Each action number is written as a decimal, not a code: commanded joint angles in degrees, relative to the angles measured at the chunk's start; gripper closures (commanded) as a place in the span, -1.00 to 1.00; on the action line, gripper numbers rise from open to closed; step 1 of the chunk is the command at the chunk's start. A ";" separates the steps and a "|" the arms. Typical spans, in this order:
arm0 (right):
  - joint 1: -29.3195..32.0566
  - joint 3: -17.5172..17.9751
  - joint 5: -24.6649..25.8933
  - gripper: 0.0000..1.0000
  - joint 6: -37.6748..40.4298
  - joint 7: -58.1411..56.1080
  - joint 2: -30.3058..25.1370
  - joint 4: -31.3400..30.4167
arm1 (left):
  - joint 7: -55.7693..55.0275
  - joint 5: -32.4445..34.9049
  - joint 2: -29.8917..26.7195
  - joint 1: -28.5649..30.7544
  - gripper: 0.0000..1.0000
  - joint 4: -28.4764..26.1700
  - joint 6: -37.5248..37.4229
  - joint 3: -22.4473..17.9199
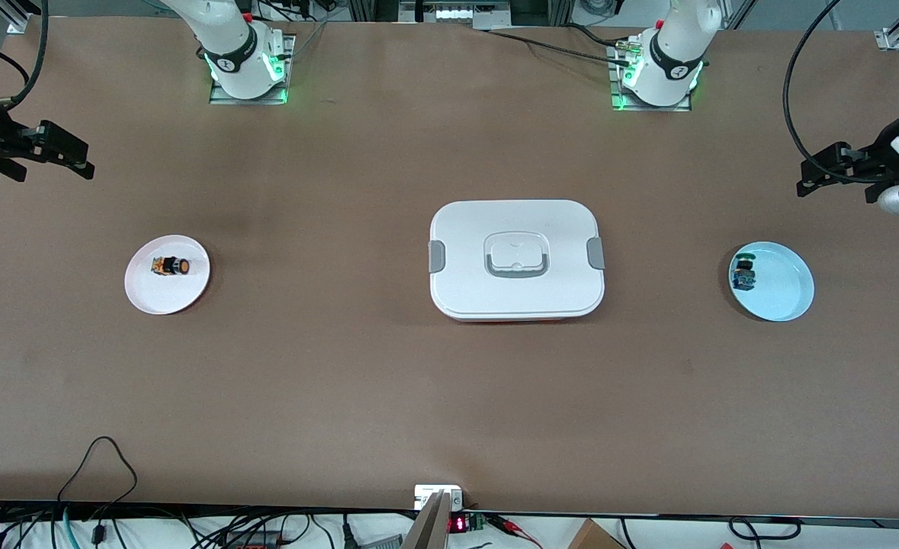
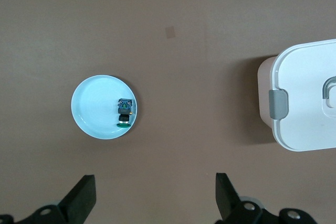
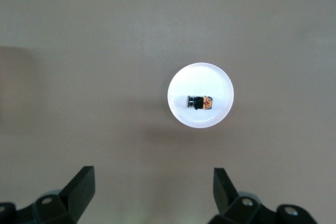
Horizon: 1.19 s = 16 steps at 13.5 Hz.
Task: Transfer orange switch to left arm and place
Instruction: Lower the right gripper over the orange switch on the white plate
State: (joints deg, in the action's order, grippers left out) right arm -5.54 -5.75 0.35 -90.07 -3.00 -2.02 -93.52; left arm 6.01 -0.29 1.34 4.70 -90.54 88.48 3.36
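Observation:
The orange switch [image 1: 170, 266] lies on its side on a small pink plate [image 1: 146, 293] toward the right arm's end of the table; it also shows in the right wrist view [image 3: 200, 102]. The big white box [image 1: 516, 259] stands mid-table, its edge in the left wrist view [image 2: 307, 98]. My right gripper [image 1: 75, 158] is open and empty, held high over bare table near the pink plate [image 3: 178, 85]; its own view shows the gap between its fingertips [image 3: 154, 177]. My left gripper [image 1: 815, 177] is open and empty, high over the table near the blue plate [image 1: 788, 286]; its own view shows it too [image 2: 156, 182].
A blue-bodied switch with a green cap [image 1: 743, 274] lies on the blue plate, also seen in the left wrist view [image 2: 124, 114]. Cables and electronics line the table edge nearest the front camera [image 1: 449, 518]. Bare brown table lies between the plates and the box.

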 commanded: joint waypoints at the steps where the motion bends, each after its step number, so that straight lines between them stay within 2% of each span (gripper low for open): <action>1: 0.01 0.04 -0.26 -1.00 1.56 -0.69 0.17 1.24 | 0.40 1.08 -0.20 0.31 -1.00 -0.33 0.56 0.33; 5: -0.17 0.04 -0.26 -1.00 1.47 -1.30 0.70 1.15 | 0.40 1.08 -0.20 0.31 -1.00 -0.25 0.56 0.33; 12: 0.62 -0.23 -0.35 -1.00 1.39 -1.22 6.40 1.15 | 0.40 1.08 -0.20 0.31 -1.00 -0.25 0.56 0.33; 16: 0.62 -0.23 0.00 -1.00 -2.38 -0.78 9.22 0.97 | 0.40 1.08 -0.12 0.31 -1.00 -0.34 0.56 0.33</action>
State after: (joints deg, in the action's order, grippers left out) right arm -5.31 -6.06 0.36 -91.26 -3.27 5.78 -93.57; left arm 6.01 -0.29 1.35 4.70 -90.55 88.49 3.36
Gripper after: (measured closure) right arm 0.000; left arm 0.000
